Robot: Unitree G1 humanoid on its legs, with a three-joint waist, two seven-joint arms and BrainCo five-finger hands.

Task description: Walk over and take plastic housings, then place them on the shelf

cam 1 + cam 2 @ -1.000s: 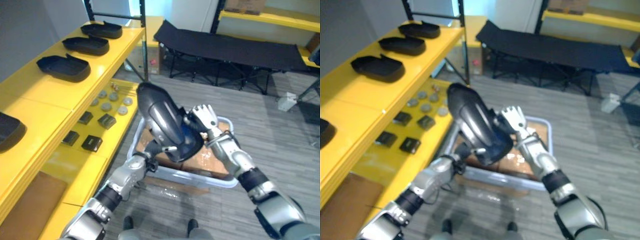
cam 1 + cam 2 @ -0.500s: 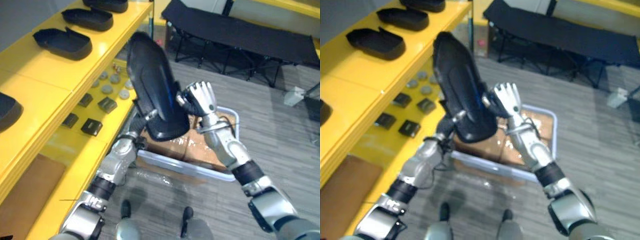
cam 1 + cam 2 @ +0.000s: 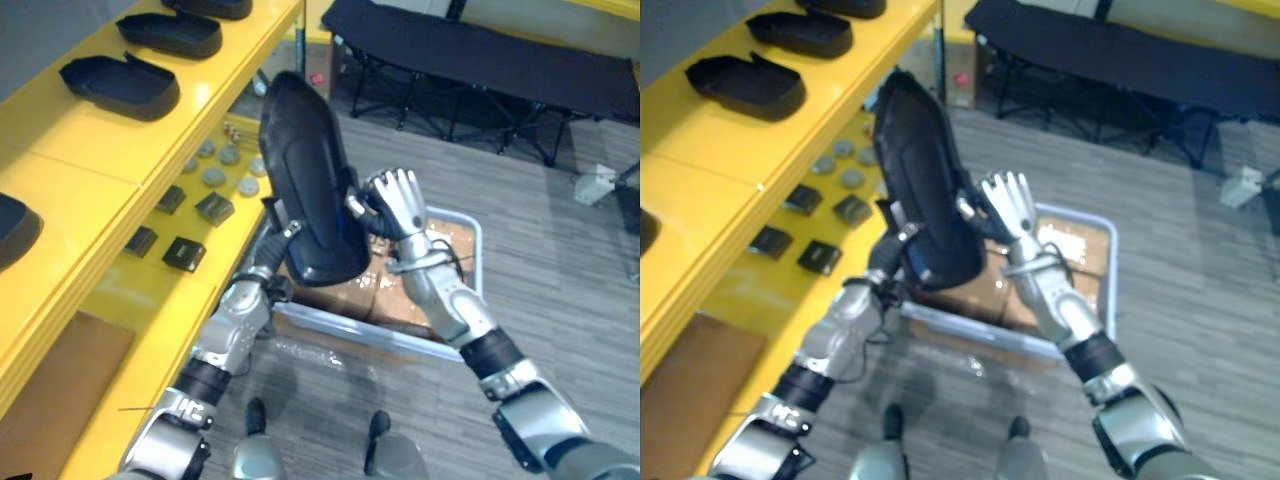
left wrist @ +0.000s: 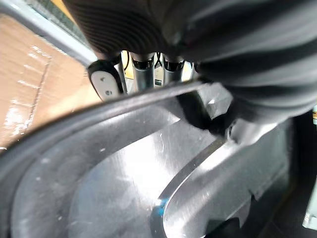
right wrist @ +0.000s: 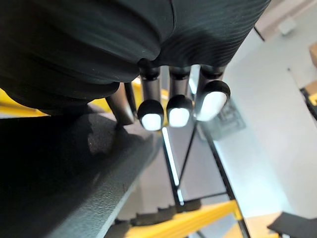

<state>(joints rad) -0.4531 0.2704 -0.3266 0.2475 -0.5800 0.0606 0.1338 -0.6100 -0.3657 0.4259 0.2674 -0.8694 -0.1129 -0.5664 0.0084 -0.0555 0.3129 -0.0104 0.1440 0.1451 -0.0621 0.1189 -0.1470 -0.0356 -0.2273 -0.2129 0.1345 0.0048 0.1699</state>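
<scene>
A large black plastic housing (image 3: 305, 170) stands nearly upright in the air between my two hands, beside the yellow shelf (image 3: 90, 150). My left hand (image 3: 283, 232) grips its lower left rim, fingers (image 4: 105, 83) hooked over the edge of the glossy shell (image 4: 124, 168). My right hand (image 3: 398, 200) grips the housing's right rim. Four more black housings (image 3: 120, 85) (image 3: 170, 33) (image 3: 15, 230) rest on the shelf's top level.
The lower shelf level carries small black blocks (image 3: 185, 253) and grey discs (image 3: 215, 178). A clear bin (image 3: 472, 290) with cardboard inside sits on the floor under the hands. A black folding cot (image 3: 480, 60) stands at the back.
Both hands have raised the housing from a low slanted pose to a higher, more upright one, closer to the shelf. The camera has shifted too.
</scene>
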